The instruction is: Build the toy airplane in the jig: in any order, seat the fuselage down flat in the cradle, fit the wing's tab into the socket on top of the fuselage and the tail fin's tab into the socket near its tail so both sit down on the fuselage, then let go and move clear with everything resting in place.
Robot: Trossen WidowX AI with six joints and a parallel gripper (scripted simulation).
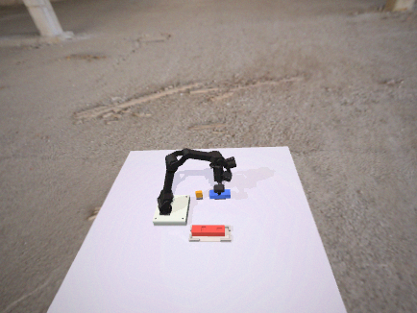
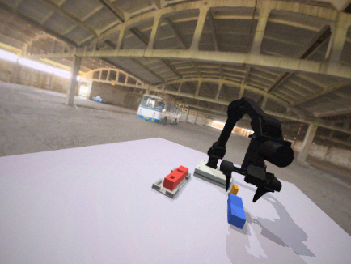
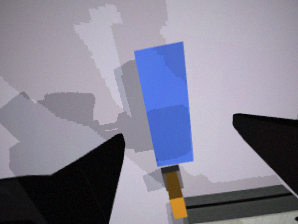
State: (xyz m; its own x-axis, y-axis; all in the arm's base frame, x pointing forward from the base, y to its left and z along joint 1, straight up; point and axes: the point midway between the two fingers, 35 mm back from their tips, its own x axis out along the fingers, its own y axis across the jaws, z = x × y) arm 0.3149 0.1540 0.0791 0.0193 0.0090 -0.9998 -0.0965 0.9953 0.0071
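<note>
1. Hovering over the blue wing [image 1: 226, 194] [image 2: 236, 211] [image 3: 167, 107], 1 gripper [image 1: 220, 184] [image 2: 242, 196] [image 3: 177, 129] gapes wide, holding nothing.
2. Red fuselage [image 1: 208, 230] [image 2: 175, 178] lies in the jig [image 1: 194, 239] [image 2: 171, 193], 2 sockets up.
3. Orange fin [image 1: 199, 194] [image 2: 234, 189] [image 3: 178, 207] stands near the wing.
</note>
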